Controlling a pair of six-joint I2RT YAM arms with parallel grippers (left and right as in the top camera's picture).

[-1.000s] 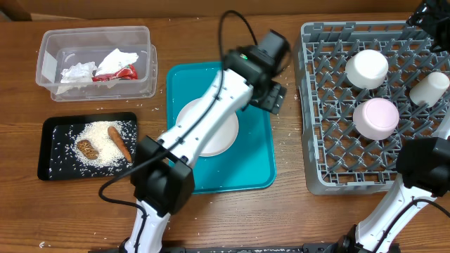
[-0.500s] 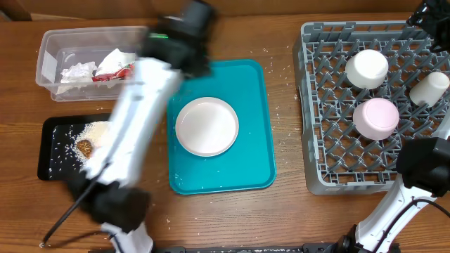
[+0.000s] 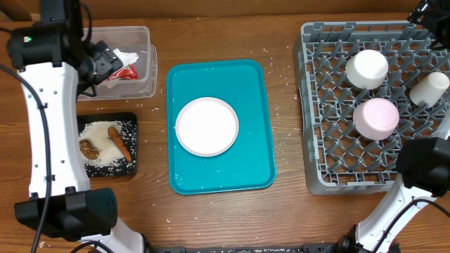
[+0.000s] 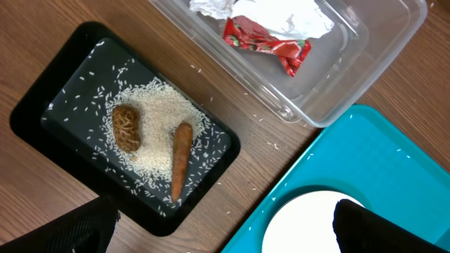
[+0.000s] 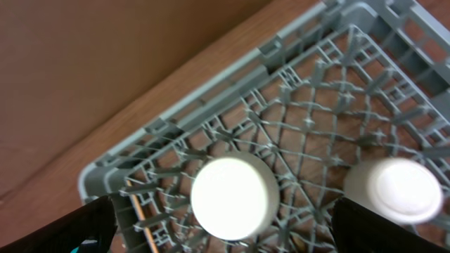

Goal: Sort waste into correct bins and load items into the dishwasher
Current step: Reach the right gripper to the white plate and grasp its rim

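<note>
A round white plate [image 3: 207, 126] lies on the teal tray [image 3: 246, 77]. The clear tub [image 3: 144, 79] holds crumpled napkins [image 4: 281, 10] and a red wrapper [image 4: 267, 39]. In the black tray [image 3: 130, 169] lie rice [image 4: 158, 126], a carrot [image 4: 181, 160] and a brown lump [image 4: 126, 126]. My left gripper [image 3: 104, 62] hangs open and empty high over the tub and black tray. The grey rack [image 3: 330, 176] carries two upturned bowls [image 3: 366, 68] [image 3: 375, 117] and a cup [image 3: 429, 88]. The right gripper [image 5: 228, 228] is open and empty above the rack's far bowl [image 5: 232, 197].
My left arm [image 3: 49, 126] runs along the table's left side and covers part of the tub and black tray. Loose rice grains dot the wood between the trays. The rack's upright pegs [image 5: 302, 133] stand around the dishes.
My left arm has swung from over the teal tray to the left, above the tub and black tray, uncovering the plate. The right arm has stayed put.
</note>
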